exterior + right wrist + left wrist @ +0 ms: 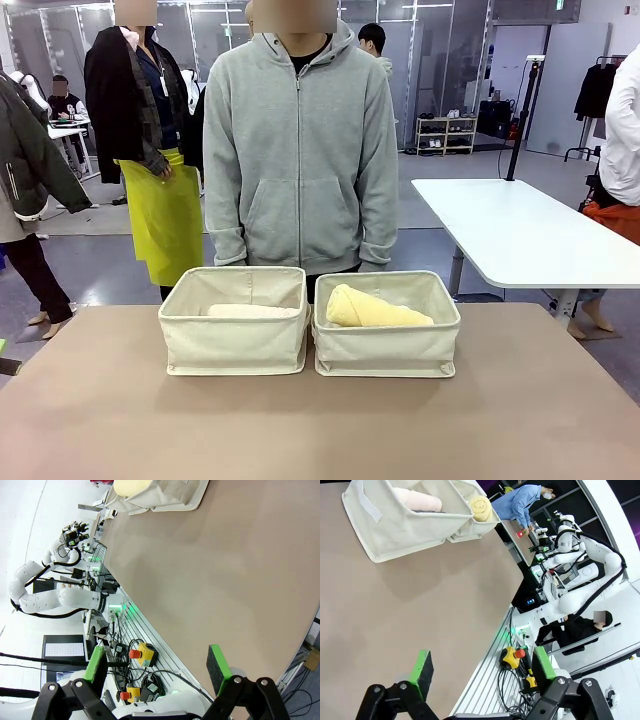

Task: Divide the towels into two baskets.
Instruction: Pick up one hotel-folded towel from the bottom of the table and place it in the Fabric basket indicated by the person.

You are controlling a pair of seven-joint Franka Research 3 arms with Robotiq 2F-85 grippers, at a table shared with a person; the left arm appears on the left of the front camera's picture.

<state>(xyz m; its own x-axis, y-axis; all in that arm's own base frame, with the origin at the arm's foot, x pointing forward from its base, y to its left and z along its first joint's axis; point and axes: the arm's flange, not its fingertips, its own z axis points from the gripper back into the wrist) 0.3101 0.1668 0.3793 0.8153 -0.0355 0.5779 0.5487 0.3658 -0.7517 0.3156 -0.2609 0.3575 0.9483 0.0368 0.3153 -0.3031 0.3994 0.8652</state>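
Tan counter (pixel 320 420) in an open workroom, with a person in a grey hoodie (pixel 300 150) standing at its far edge behind two cream canvas baskets set side by side, touching. Left basket (pixel 234 332) holds a pale pink-cream towel (pixel 252 311) lying low along its floor; right basket (pixel 388 336) holds a pale yellow towel (pixel 375 310) lying at a tilt, one rolled end raised toward the left basket. Each roll lies lengthwise, probably because the bins are only slightly wider than one roll. No other towels can be made out.

Left gripper (pixel 480 667) and right gripper (pixel 157 662) both hover over bare counter near the robot's edge, fingers spread fully apart and holding nothing. Both baskets and their towels lie well apart from either pair of fingers, across the counter.
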